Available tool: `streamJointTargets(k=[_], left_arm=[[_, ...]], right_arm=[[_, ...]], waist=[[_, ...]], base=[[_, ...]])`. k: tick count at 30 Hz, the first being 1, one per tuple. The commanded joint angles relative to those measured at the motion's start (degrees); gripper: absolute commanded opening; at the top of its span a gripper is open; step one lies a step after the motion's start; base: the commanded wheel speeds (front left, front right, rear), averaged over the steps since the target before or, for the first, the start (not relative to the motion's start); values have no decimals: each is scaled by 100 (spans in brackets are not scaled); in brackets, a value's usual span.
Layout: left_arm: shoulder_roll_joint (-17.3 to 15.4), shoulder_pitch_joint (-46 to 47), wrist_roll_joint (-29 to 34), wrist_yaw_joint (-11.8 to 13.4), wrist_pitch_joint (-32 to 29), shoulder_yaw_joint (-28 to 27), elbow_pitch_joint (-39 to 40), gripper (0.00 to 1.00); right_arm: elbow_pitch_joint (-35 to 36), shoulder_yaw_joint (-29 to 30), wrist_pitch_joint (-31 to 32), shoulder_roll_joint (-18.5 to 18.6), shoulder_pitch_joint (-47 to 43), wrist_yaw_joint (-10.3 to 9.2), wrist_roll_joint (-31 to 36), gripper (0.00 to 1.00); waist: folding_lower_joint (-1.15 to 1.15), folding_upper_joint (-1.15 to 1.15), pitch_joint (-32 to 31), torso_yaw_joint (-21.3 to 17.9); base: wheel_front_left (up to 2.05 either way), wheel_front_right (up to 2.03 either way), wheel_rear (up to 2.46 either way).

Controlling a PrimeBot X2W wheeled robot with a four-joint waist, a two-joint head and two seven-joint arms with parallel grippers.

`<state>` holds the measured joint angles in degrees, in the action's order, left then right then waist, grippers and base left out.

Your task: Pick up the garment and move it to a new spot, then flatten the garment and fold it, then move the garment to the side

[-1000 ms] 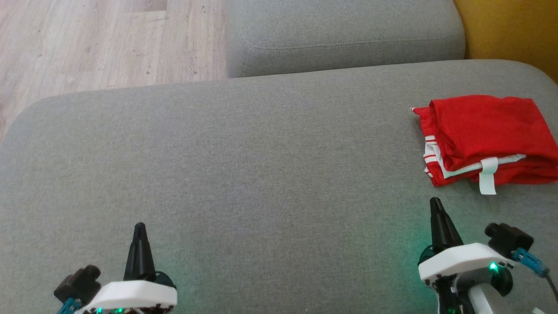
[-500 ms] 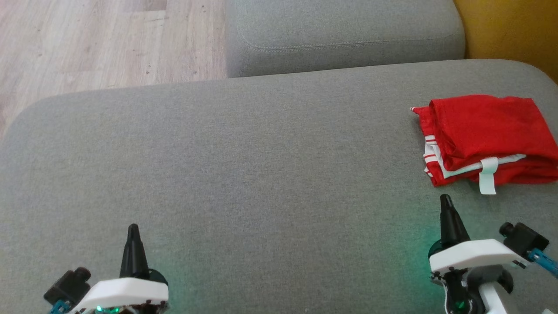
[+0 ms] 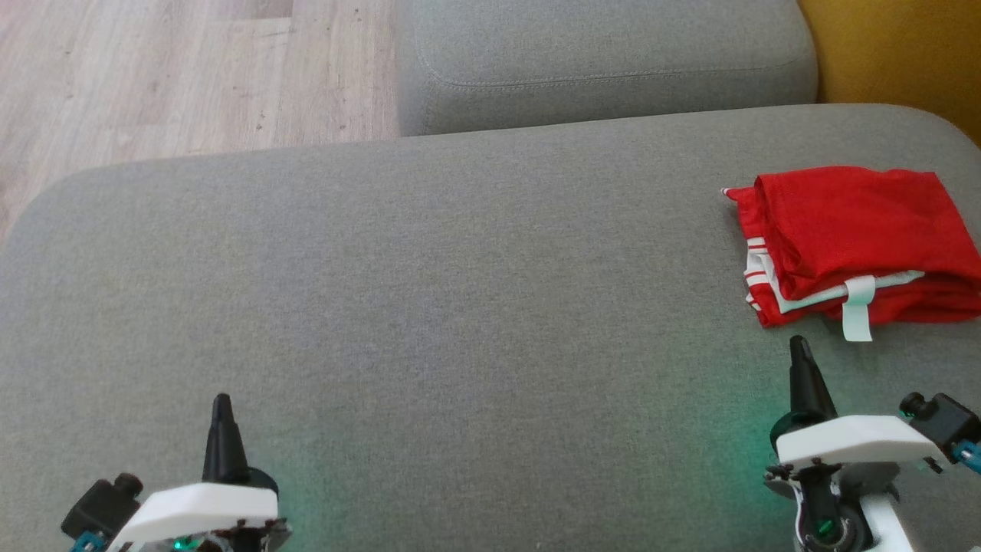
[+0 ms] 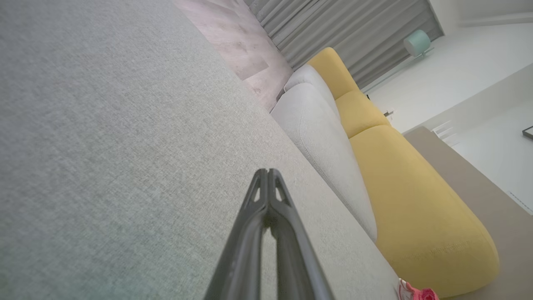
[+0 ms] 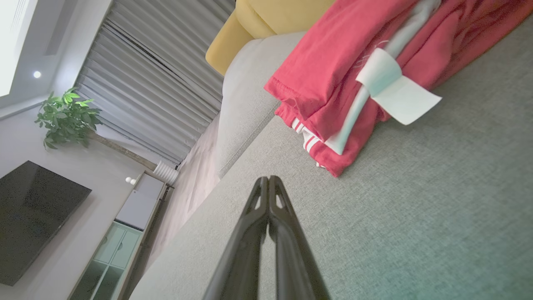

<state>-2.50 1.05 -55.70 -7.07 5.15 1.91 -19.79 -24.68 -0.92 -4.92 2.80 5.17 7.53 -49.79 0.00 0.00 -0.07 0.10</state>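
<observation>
The left gripper (image 3: 221, 400) sits at the lower left of the head view, its two dark fingers pressed together into a single point directed up the view, above the white left wrist housing (image 3: 195, 507), which shows a green light underneath. The right gripper (image 3: 798, 343) sits at the lower right, slightly higher in that view, fingers likewise closed tip to tip and holding nothing, above the white right wrist housing (image 3: 851, 448). In each wrist view the fingers (image 4: 249, 233) meet at the tips.
</observation>
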Motion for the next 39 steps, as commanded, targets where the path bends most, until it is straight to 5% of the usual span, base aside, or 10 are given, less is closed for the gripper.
streamJointTargets(k=[1,39], left_arm=[[-22,328,-138,-19,-34,-146,222,0],[-31,434,-2133,-32,-676,-542,421,0]], right_arm=[[241,-3,40,12,194,-2,-171,0],[710,422,666,10,142,-3,-2483,0]], waist=[[0,0,1,0],[0,0,14,-6]], base=[[0,0,0],[0,0,0]])
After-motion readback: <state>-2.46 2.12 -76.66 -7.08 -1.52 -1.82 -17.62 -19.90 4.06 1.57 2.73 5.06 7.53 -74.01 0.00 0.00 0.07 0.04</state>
